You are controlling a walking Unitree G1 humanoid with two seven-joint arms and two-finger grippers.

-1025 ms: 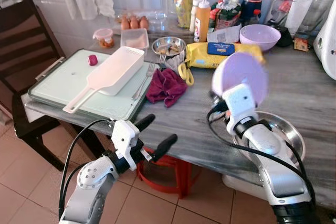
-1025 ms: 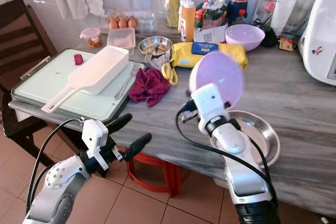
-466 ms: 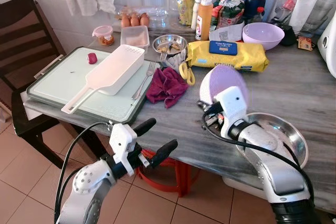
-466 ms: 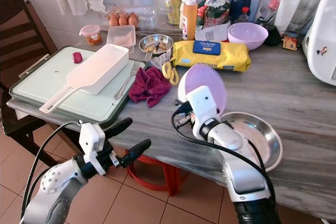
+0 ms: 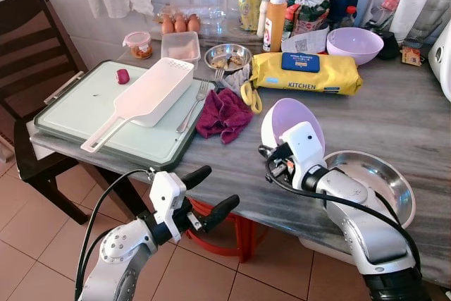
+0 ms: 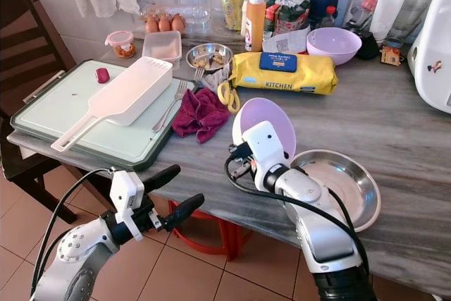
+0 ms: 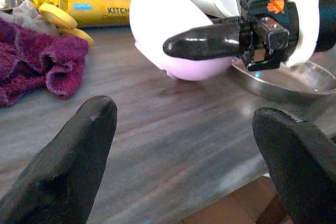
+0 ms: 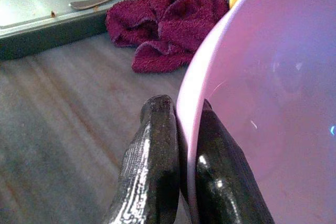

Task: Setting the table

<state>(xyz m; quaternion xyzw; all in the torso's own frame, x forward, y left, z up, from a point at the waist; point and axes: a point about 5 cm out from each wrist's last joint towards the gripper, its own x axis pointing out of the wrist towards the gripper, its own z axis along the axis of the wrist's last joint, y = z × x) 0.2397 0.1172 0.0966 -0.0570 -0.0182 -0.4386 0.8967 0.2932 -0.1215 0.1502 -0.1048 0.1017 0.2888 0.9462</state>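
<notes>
My right gripper is shut on the rim of a lilac plastic bowl, one finger inside and one outside. The bowl is tilted on edge, low over the grey table, its underside close to or touching the top. It hangs just left of a shallow steel plate. A second lilac bowl stands at the back right. My left gripper is open in front of the table's near edge, a little above the top, with nothing between its fingers.
A green cutting board on the left carries a white slotted scoop and a fork. A maroon cloth, yellow scissors and a yellow wipes pack lie mid-table. Bottles and jars line the back. A dark chair stands left.
My right gripper has brought the lilac bowl down from well above the table to just over it, and a little leftward. The left arm has barely moved.
</notes>
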